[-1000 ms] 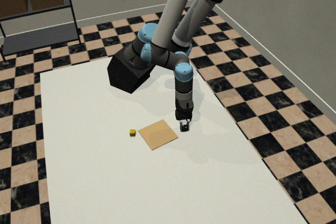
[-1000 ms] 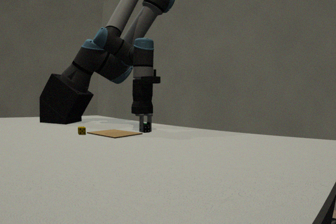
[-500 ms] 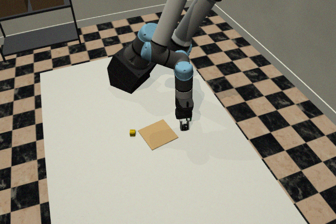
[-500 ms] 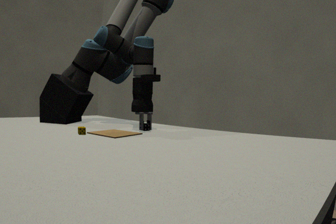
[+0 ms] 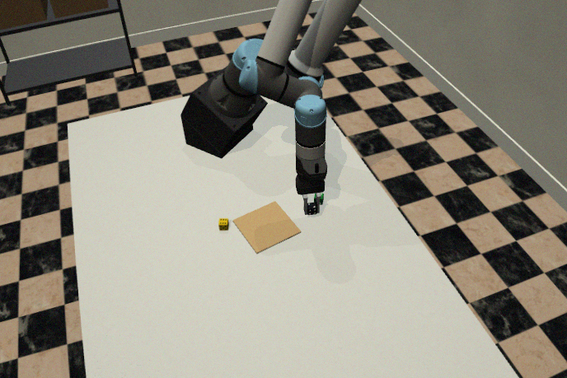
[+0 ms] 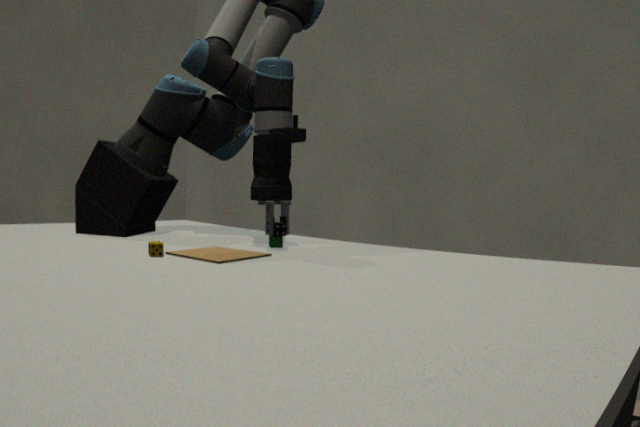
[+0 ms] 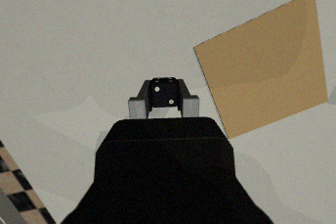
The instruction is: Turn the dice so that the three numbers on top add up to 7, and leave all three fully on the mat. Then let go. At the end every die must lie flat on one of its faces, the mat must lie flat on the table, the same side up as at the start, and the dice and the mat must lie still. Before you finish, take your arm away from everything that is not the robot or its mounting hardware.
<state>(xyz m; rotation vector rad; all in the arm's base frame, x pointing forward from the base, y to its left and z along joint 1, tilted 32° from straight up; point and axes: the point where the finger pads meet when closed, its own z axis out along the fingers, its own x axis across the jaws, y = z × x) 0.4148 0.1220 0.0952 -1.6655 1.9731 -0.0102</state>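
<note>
My gripper (image 5: 311, 210) (image 6: 277, 231) (image 7: 164, 89) is shut on the black die (image 5: 312, 208) (image 6: 280, 228) (image 7: 163, 94) and holds it a little above the table, to the right of the mat in the top view. The die's face towards the wrist camera shows two white pips. The green die (image 5: 320, 199) (image 6: 275, 242) stands on the table behind the gripper, partly covered; its top number is hidden. The yellow die (image 5: 223, 224) (image 6: 155, 248) lies flat left of the mat, apparently with six on top. The tan mat (image 5: 266, 227) (image 6: 217, 255) (image 7: 266, 65) lies flat and carries no die.
The white table (image 5: 183, 301) (image 6: 310, 340) bears everything. The arm's black base (image 5: 215, 131) (image 6: 121, 194) stands at the back left. The table's right edge lies beyond the green die, with a checkered floor (image 5: 412, 158) outside it. A shelf (image 5: 68, 63) with boxes stands far behind.
</note>
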